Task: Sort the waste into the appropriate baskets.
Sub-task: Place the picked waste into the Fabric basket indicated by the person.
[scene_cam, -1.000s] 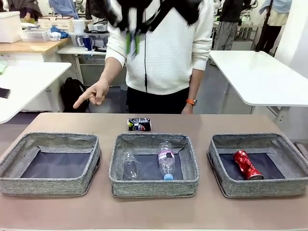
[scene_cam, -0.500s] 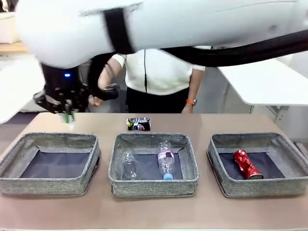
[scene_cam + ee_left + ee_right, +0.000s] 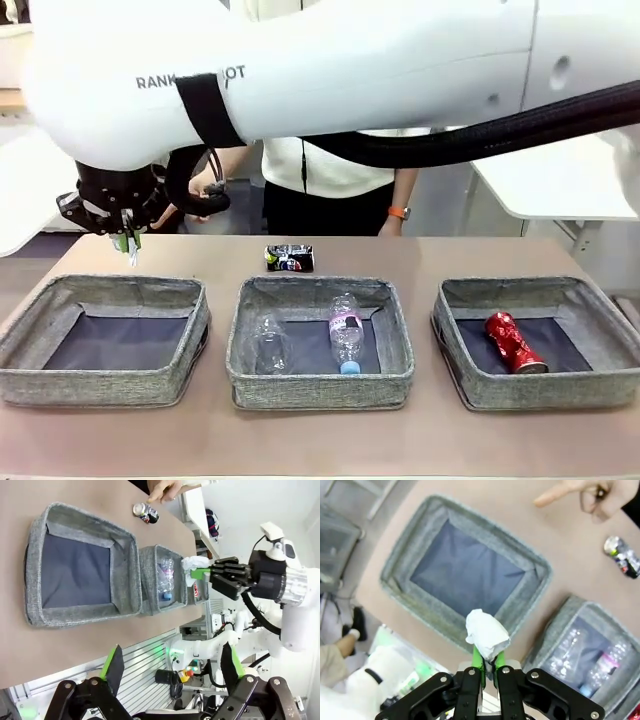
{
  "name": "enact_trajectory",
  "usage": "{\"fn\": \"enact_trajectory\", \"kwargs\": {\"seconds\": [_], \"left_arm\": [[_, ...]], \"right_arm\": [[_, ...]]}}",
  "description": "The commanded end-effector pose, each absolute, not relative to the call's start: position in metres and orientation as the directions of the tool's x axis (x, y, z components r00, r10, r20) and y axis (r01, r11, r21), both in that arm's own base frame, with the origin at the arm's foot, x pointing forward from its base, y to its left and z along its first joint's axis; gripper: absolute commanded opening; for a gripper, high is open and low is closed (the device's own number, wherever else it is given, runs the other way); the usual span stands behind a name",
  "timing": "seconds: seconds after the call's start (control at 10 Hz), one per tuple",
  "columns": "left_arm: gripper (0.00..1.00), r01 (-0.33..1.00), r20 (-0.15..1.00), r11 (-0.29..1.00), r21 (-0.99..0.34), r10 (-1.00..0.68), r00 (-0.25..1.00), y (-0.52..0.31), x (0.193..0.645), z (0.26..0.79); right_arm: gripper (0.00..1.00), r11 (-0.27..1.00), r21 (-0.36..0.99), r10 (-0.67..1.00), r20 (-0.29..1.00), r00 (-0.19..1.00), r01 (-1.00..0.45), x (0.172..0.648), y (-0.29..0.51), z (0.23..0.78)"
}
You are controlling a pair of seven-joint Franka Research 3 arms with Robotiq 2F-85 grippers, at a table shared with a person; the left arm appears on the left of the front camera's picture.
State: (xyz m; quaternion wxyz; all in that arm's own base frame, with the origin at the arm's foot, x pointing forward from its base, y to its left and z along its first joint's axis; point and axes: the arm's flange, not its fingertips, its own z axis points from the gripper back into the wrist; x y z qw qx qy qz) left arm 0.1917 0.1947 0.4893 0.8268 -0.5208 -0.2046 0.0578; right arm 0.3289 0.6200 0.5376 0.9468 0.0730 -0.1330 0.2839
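1. The white right arm (image 3: 330, 70) reaches across to the robot's left side. The right robot hand (image 3: 128, 243) hangs above the far edge of the left low grey woven-fabric basket (image 3: 100, 292).
2. The right robot hand (image 3: 488, 661) is clamped on a crumpled white paper ball (image 3: 486, 631), which is pinched between the green pads and sticks out past the fingertips. The ball is in the air over the left basket's (image 3: 420, 605) rim area, not touching it.
3. The left basket has a dark flat bottom with nothing in it.
4. The middle grey woven-fabric basket (image 3: 310, 290) holds a clear plastic bottle (image 3: 270, 345) on its left and a clear pink-labelled blue-capped bottle (image 3: 346, 335) on its right. Both lie down, near each other.
5. The right grey woven-fabric basket (image 3: 540, 290) holds a crushed red can (image 3: 515, 342), lying tilted on the bottom.
6. A crushed dark multicoloured can (image 3: 289, 258) lies on the brown desk (image 3: 320, 440), just beyond the middle basket's far rim.
7. The person's hand (image 3: 580, 492) points with one finger over the desk at the far side, near the left basket's far corner.
8. The left robot hand (image 3: 171, 665) has its jaws spread wide and holds nothing. It hangs off the desk's left end, looking along the row of baskets.
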Motion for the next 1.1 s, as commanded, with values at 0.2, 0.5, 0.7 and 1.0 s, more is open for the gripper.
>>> {"fn": "enact_trajectory", "kwargs": {"seconds": [0.2, 0.5, 0.7, 1.0], "left_arm": [[1.00, 0.138, 0.298, 0.447, -0.884, 0.310, 0.903, 0.193, 0.193, 0.490], [1.00, 0.138, 0.298, 0.447, -0.884, 0.310, 0.903, 0.193, 0.193, 0.490], [1.00, 0.138, 0.298, 0.447, -0.884, 0.310, 0.903, 0.193, 0.193, 0.490], [1.00, 0.138, 0.298, 0.447, -0.884, 0.310, 0.903, 0.193, 0.193, 0.490]], "right_arm": [[0.09, 0.787, 0.032, 0.590, 0.253, 0.767, -0.616, 0.343, 0.649, 0.474], [0.09, 0.805, 0.041, 0.559, 0.279, 0.781, -0.592, 0.348, 0.648, 0.469], [0.67, 0.811, 0.001, 0.561, 0.280, 0.779, -0.585, 0.348, 0.648, 0.468], [1.00, 0.809, 0.023, 0.552, 0.311, 0.774, -0.587, 0.349, 0.646, 0.470]]}}
